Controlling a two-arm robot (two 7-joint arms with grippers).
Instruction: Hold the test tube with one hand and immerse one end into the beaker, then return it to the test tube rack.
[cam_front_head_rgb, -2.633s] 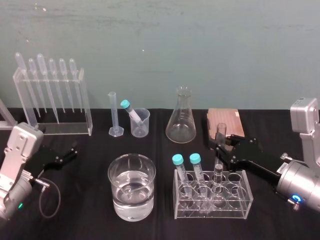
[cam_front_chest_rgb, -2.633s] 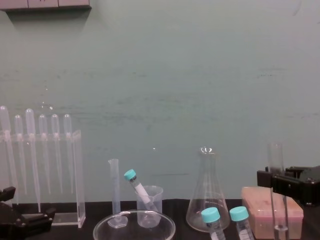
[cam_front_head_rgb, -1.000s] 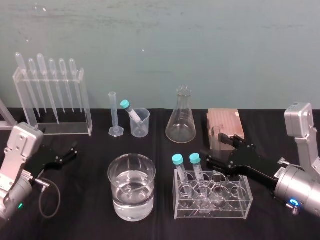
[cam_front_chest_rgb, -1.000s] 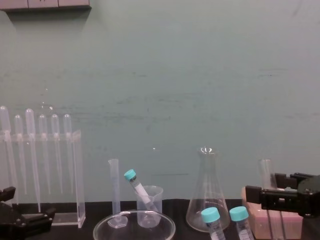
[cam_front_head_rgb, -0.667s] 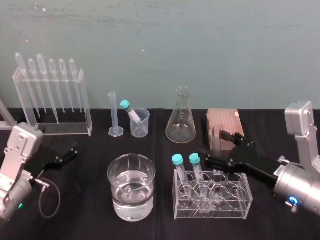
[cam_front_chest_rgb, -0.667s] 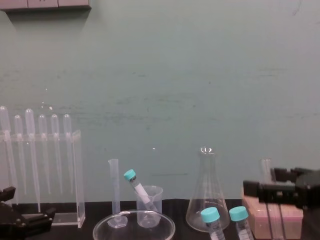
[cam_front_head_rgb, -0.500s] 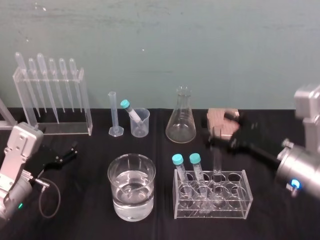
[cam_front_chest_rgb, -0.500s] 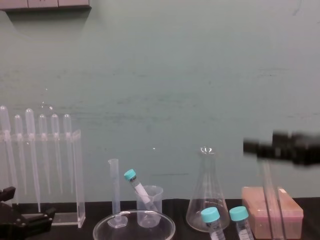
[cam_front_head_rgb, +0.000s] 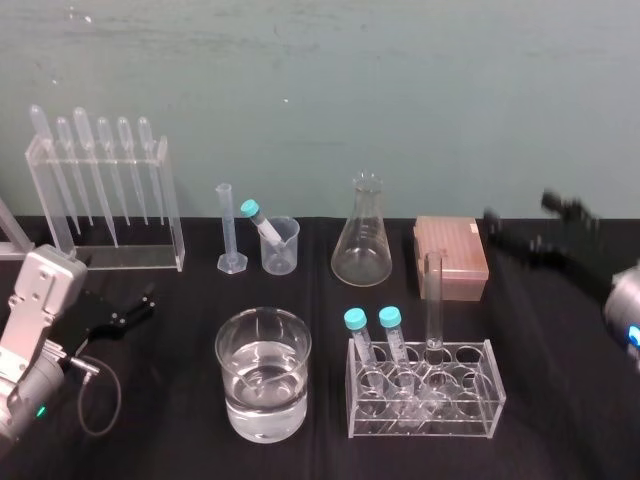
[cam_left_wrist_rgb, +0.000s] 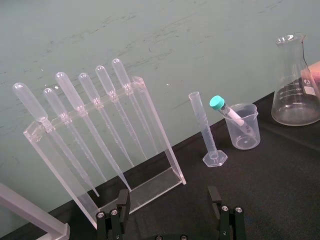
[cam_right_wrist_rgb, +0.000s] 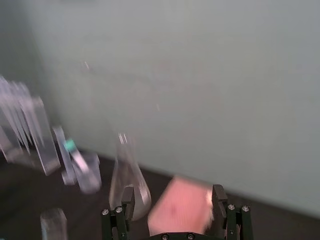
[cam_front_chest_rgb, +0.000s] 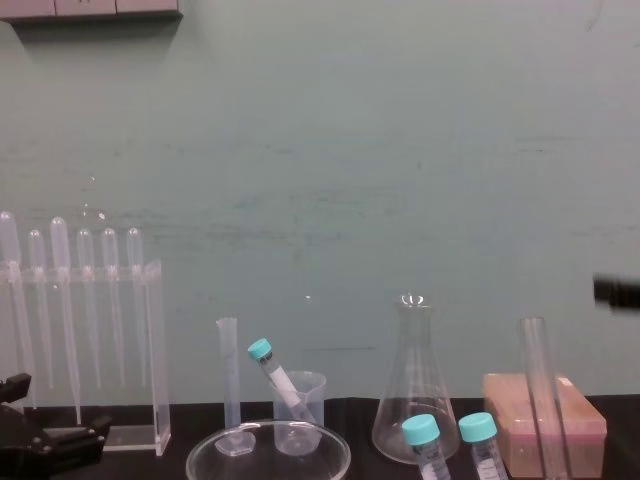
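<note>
Test tube (cam_front_head_rgb: 433, 305): seen upright in a back-row hole of the test tube rack, just right of the two teal-capped tubes (cam_front_head_rgb: 357, 325); its open mouth is up; it is touched by neither hand
Test tube rack (cam_front_head_rgb: 425, 405): clear and holed, set on the black counter (cam_front_head_rgb: 150, 430); placed just right of the beaker and in front of the salmon-pink block (cam_front_head_rgb: 451, 258)
Beaker (cam_front_head_rgb: 264, 375): set on the counter near the front; partly filled with clear liquid
Right hand (cam_right_wrist_rgb: 173, 197): raised to the right of the rack, well apart from the test tube; seen blurred in the head view; its fingers are spread wide in the right wrist view and nothing is held between them
Left hand (cam_left_wrist_rgb: 169, 200): held low over the counter at the far left, near the pipette stand (cam_left_wrist_rgb: 95, 140); its fingers are parted and empty
Back row: a conical flask (cam_front_head_rgb: 362, 232), a graduated cylinder (cam_front_head_rgb: 229, 228) and a small measuring cup (cam_front_head_rgb: 281, 246) are lined up by the wall; a teal-capped tube is leaned inside the cup
</note>
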